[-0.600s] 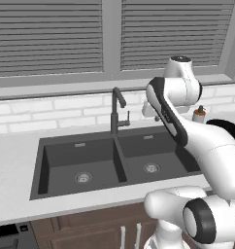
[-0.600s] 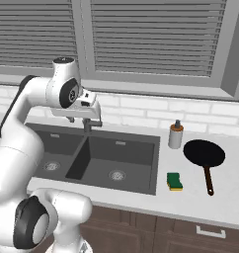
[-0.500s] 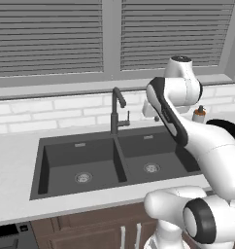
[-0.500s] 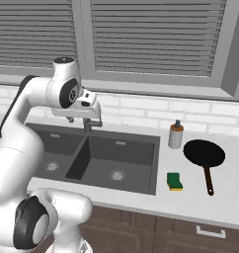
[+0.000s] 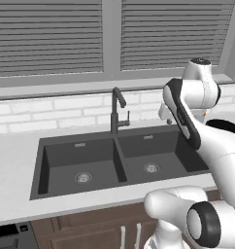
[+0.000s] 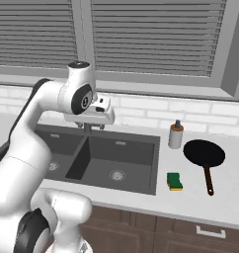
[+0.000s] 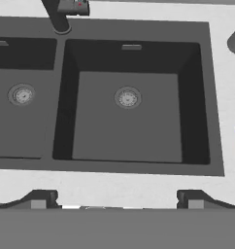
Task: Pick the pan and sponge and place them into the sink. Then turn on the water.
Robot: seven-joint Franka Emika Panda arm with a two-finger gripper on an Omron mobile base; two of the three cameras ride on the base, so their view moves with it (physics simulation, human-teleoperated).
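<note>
Unlabelled throughout, black pan (image 6: 204, 153), sponge (image 6: 175, 181), soap bottle (image 6: 176, 136), sink (image 6: 139, 165)

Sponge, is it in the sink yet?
No, the sponge lies on the counter right of the sink, near the pan.

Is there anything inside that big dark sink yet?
Nothing but the drains: the sink shows one silver drain in each basin. The pan and sponge lie on the counter to its right. In the right base view the arm covers part of the left basin.
</note>
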